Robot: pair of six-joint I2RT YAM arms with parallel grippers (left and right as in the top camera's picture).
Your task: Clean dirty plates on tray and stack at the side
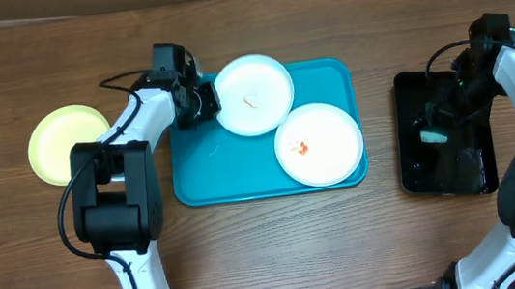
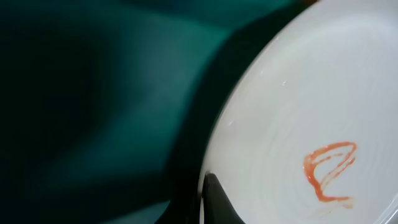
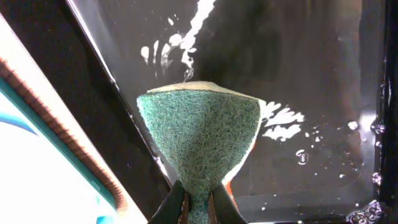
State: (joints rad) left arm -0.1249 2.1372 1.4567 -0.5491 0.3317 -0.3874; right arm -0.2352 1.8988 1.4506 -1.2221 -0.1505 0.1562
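The turquoise tray (image 1: 212,174) lies mid-table with two white plates on it. The upper white plate (image 1: 254,94) overhangs the tray's far rim, and my left gripper (image 1: 210,100) is shut on its left edge. In the left wrist view one dark finger (image 2: 219,205) lies over that plate's (image 2: 298,93) rim, near an orange smear (image 2: 328,171). The other white plate (image 1: 319,144), also smeared orange, sits at the tray's right. A pale yellow-green plate (image 1: 68,144) lies on the table at far left. My right gripper (image 3: 198,208) is shut on a green sponge (image 3: 202,137).
A glossy black tray (image 1: 416,170) holding water (image 3: 311,93) stands at the right, with the right gripper (image 1: 445,126) and sponge (image 1: 433,135) over it. Bare wooden table surrounds both trays. The left arm's forearm is between the yellow-green plate and the turquoise tray.
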